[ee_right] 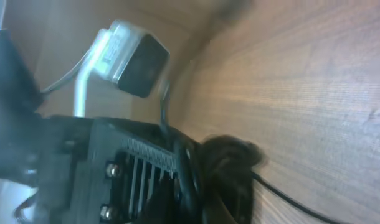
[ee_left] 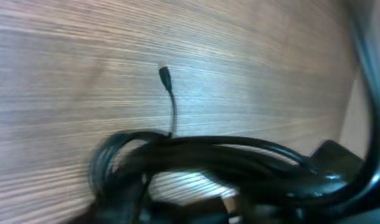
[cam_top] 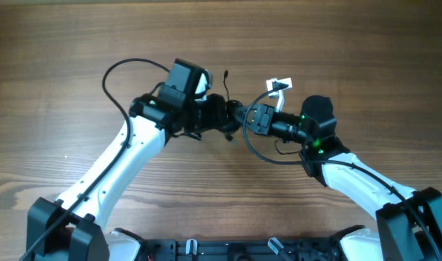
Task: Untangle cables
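1. The left gripper (cam_top: 219,114) sat just left of the knot; I could not tell whether its jaws were apart.
2. The cables (cam_top: 233,122) hung bunched above mid-table (cam_top: 351,43) between both claws, with one plug end (cam_top: 225,75) trailing toward the far edge.
3. The right gripper (cam_top: 245,120), jaws together, met the knot's right side, equally near.

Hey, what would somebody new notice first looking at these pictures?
Mid-table, the left claw and right claw nearly touch at a knotted bundle of black cables. One thin cord end with a tiny plug strays free over the wooden table, just beyond the bundle.
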Available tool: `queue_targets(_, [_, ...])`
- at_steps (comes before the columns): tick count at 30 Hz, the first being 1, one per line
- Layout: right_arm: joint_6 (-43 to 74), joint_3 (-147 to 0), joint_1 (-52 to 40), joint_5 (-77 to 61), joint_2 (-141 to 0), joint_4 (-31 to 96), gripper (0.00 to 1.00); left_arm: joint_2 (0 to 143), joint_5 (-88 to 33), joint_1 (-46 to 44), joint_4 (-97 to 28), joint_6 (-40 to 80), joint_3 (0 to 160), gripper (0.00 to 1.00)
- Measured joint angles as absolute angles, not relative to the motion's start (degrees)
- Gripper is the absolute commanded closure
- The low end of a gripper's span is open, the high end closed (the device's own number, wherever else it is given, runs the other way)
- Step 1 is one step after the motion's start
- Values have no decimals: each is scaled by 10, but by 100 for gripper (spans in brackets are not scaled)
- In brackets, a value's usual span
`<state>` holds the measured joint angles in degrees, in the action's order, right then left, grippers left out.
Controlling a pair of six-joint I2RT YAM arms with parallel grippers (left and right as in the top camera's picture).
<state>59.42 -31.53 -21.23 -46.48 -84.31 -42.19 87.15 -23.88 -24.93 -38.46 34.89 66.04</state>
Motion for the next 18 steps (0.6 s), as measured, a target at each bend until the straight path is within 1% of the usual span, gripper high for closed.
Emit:
queue_targets(1, [595, -316, -212, -464, -843, -425, 93, 871, -259, -234, -386, 337, 660, 14])
queue_targets(2, [597, -316, -212, -463, -843, -425, 93, 865, -293, -203, -386, 314, 662, 13])
queue_targets(3, [598, -316, -212, -464, -843, -424, 93, 856, -310, -187, -385, 300, 664, 16])
queue_targets(4, [598, -316, -213, -464, -843, -424, 93, 844, -331, -170, -384, 290, 667, 37])
queue_targets(5, [598, -316, -213, -464, -843, -424, 93, 824, -353, -150, -393, 276, 672, 56])
queue_targets(6, [598, -316, -213, -463, -843, -424, 93, 805, -366, -137, -403, 271, 676, 67])
queue_targets(7, [598, -316, -213, -462, -843, -424, 93, 784, -378, -124, -418, 263, 682, 60])
queue_targets(8, [598, -316, -213, -462, -843, -424, 93, 772, -385, -121, -430, 260, 686, 45])
queue_targets(9, [599, -316, -213, -462, -843, -424, 93, 766, -392, -121, -442, 262, 689, 46])
queue_targets(11, [600, -316, -213, -460, -843, -424, 92, 767, -404, -121, -482, 289, 690, 63])
queue_targets(12, [600, -316, -213, -460, -843, -424, 92, 770, -408, -121, -506, 313, 690, 70])
queue_targets(13, [600, -316, -213, -458, -843, -424, 92, 774, -413, -121, -540, 338, 689, 71])
queue_targets(15, [600, -316, -213, -458, -843, -424, 92, 776, -418, -122, -561, 365, 689, 71])
queue_targets(17, [607, -316, -213, -458, -843, -424, 92, 776, -414, -123, -561, 380, 689, 79])
queue_targets(18, [614, -316, -213, -458, -843, -424, 93, 778, -401, -123, -559, 399, 689, 85])
